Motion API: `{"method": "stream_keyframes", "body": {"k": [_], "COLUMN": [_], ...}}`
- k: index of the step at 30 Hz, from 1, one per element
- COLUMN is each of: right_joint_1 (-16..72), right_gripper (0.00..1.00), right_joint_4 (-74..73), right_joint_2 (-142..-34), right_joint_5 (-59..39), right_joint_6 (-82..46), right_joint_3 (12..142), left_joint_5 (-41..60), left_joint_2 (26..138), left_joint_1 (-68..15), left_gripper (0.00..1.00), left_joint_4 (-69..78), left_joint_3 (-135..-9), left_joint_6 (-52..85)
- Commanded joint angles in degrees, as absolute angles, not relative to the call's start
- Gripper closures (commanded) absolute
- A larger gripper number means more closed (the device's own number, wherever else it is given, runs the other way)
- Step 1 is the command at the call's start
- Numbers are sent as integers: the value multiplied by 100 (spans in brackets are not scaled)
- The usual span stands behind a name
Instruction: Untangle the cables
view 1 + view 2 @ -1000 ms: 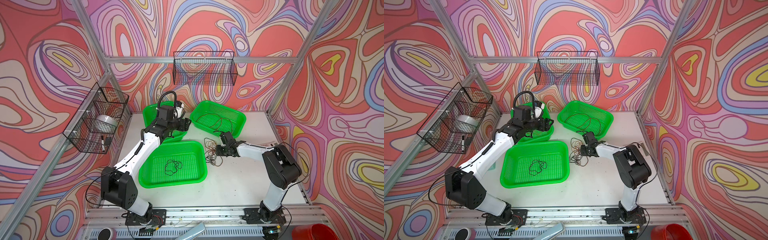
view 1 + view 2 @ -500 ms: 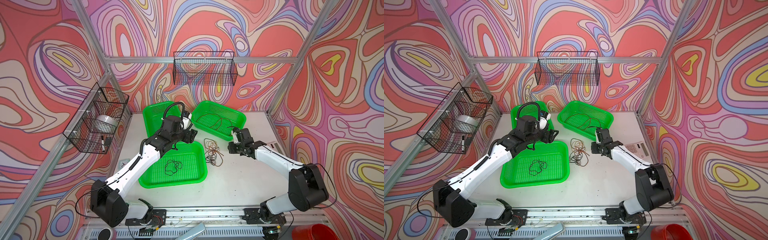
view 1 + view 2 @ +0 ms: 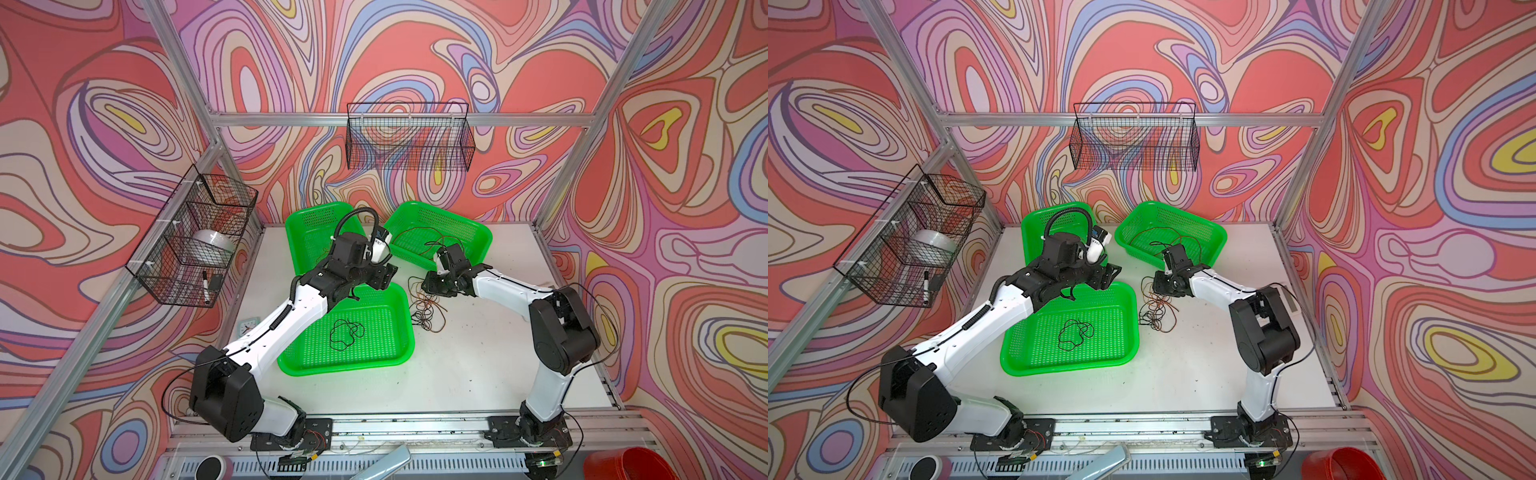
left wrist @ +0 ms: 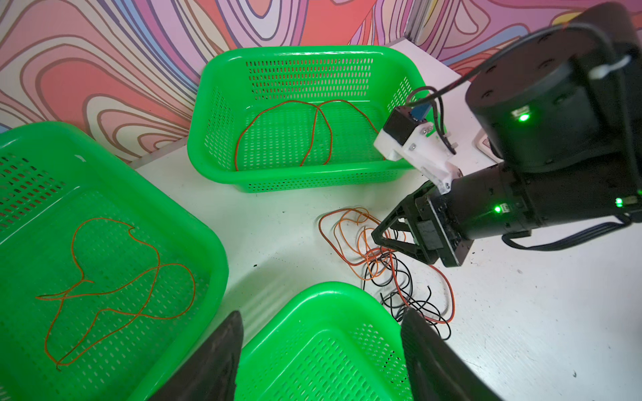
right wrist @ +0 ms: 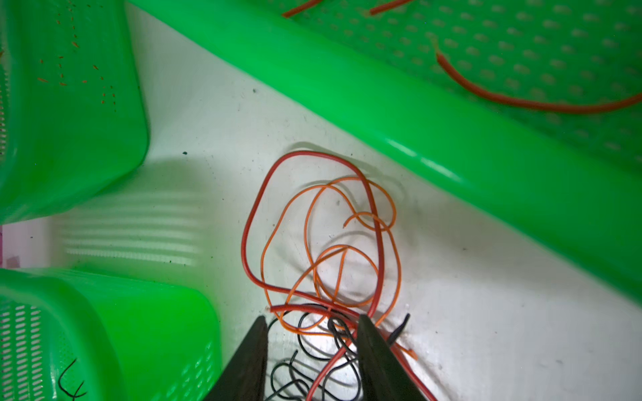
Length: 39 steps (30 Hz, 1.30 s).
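Observation:
A tangle of thin orange, red and black cables (image 3: 426, 305) (image 3: 1156, 309) (image 4: 382, 267) (image 5: 330, 243) lies on the white table between three green baskets. My right gripper (image 3: 429, 286) (image 3: 1159, 286) (image 4: 380, 239) (image 5: 311, 321) is low over the tangle's far end, open, with red and black strands lying between its fingers. My left gripper (image 3: 384, 276) (image 3: 1111, 275) (image 4: 321, 312) hangs open and empty above the near basket's (image 3: 345, 370) back corner. One black cable (image 3: 347, 332) lies in that basket, an orange cable (image 4: 114, 288) in the back left basket, and a red cable (image 4: 312, 132) in the back right basket.
The near basket and back right basket (image 3: 478, 235) stand close to the tangle. A wire rack (image 3: 195, 245) with a tape roll and marker hangs on the left wall, another wire rack (image 3: 409, 137) on the back wall. A red bucket (image 3: 615, 463) sits below the table's front right.
My right gripper swung out to the right, came back left onto the tangle, and its jaws went from shut to open. My left gripper moved from the back left basket toward the near basket.

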<state>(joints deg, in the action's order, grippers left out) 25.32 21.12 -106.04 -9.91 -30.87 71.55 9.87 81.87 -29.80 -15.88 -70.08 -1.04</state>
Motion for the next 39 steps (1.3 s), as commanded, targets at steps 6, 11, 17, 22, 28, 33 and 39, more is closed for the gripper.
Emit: {"method": "stream_keyframes", "body": {"k": [6,11,17,22,28,33,39], "right_joint_1": [2552,2549,2571,2584,2619,2673,2804], "right_gripper": [54,54,80,98,70,61,59], "right_joint_4": [1661,1648,1562,1687,1796,1993,2103], "right_joint_2": [-11076,-11411,-11628,-11536,-11271,-11211,-10926], "right_joint_5": [-1441,-1386,-1459,-1468,-1404,-1180,-615], "right_joint_6": [-3727,-3742,-3753,-3620,-3680,-3813,-3885], "right_joint_3": [7393,7598,7800,7761,7589,7567,7469], "left_joint_5": [917,914,909,1005,1177,1161,1106], "left_joint_2": [8193,8166,8139,8206,8168,8000,7836], "left_joint_1": [-2898,-2831,-2737,-2701,-2708,-2708,-2711], "left_gripper": [26,26,26,26,27,27,26], "left_joint_4": [-1652,-1714,-1769,-1703,-1562,-1558,-1560], "left_joint_3": [-7102,-7110,-7102,-7132,-7034,-6831,-6672], "left_joint_6": [-316,-336,-362,-326,-58,35,1]}}
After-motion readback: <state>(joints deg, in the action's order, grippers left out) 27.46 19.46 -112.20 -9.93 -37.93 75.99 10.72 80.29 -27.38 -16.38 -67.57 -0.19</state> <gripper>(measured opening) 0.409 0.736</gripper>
